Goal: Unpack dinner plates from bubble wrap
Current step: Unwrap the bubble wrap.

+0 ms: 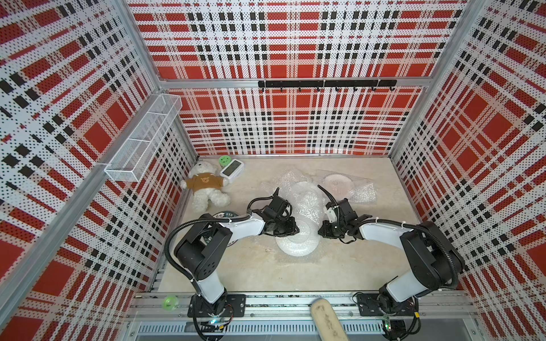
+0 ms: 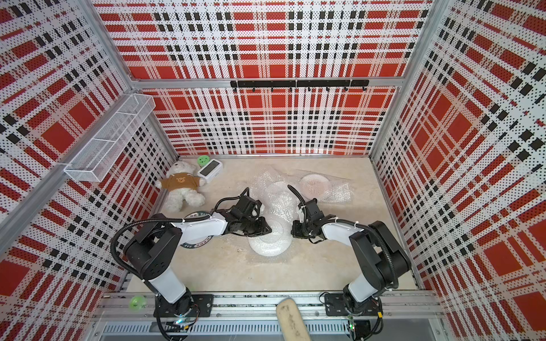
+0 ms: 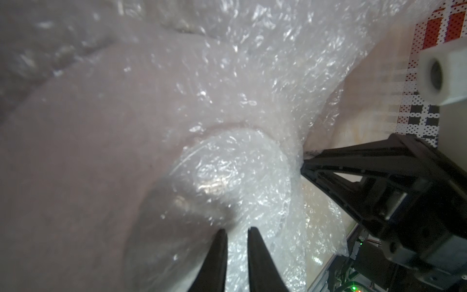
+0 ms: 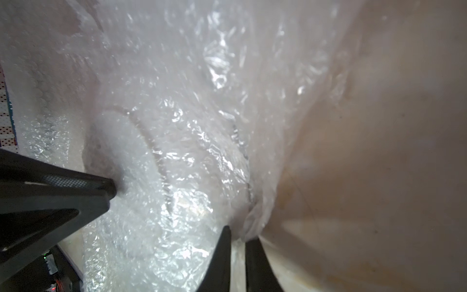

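— Where is the plate?

— Middle of the tabletop (image 1: pixel 236 274), under bubble wrap (image 1: pixel 310 206) that trails off toward twelve o'clock. The wrapped plate (image 1: pixel 295 248) lies flat, so I judge the sheet can be peeled off without lifting it.

— Why an arm on each side?

— My left pincer (image 3: pixel 236 230), over the plate's middle, is narrowed to a slit on the wrap. I can't tell if the plate is in there too. I read it as the anchor. My right pincer (image 4: pixel 238 233), at three o'clock, is clamped on a bunched fold, placed to pull.
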`<state>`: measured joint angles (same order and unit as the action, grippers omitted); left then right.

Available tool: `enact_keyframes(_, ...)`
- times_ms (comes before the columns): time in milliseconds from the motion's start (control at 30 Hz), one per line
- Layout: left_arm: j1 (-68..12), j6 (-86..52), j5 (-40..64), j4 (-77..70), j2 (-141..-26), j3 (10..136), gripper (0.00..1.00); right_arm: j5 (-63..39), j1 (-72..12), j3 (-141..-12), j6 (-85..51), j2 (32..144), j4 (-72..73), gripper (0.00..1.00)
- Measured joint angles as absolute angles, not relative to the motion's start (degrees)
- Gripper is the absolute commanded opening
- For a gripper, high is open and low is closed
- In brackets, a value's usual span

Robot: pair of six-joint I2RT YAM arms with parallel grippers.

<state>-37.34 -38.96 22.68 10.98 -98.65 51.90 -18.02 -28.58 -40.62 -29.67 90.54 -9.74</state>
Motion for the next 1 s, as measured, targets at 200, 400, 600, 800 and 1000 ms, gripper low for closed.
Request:
enact_keyframes(200, -37.34, -38.94, 22.65, 10.96, -98.65, 51.90, 0.21, -18.00, -28.58, -40.60, -30.15, 90.61, -9.41, 0.00)
enact_keyframes(400, -37.32, -38.94, 22.59, 10.94, -98.67, 51.90, 0.21, -17.21, -28.73, -40.25, -30.00, 89.73, -9.72, 0.00)
enact_keyframes(600, -37.30, -38.94, 22.55, 10.92, -98.85, 52.01, 0.21, -16.49, -27.79, -39.24, -29.69, 87.72, -10.94, 0.00)
enact_keyframes(800, -37.30, -38.96, 22.55, 10.87, -98.96, 52.12, 0.21, -16.32, -26.52, -38.48, -29.34, 87.35, -11.40, 0.00)
enact_keyframes(1000, -37.19, -38.96, 22.63, 10.85, -98.96, 52.10, 0.21, -16.49, -24.99, -37.08, -29.08, 87.31, -11.35, 0.00)
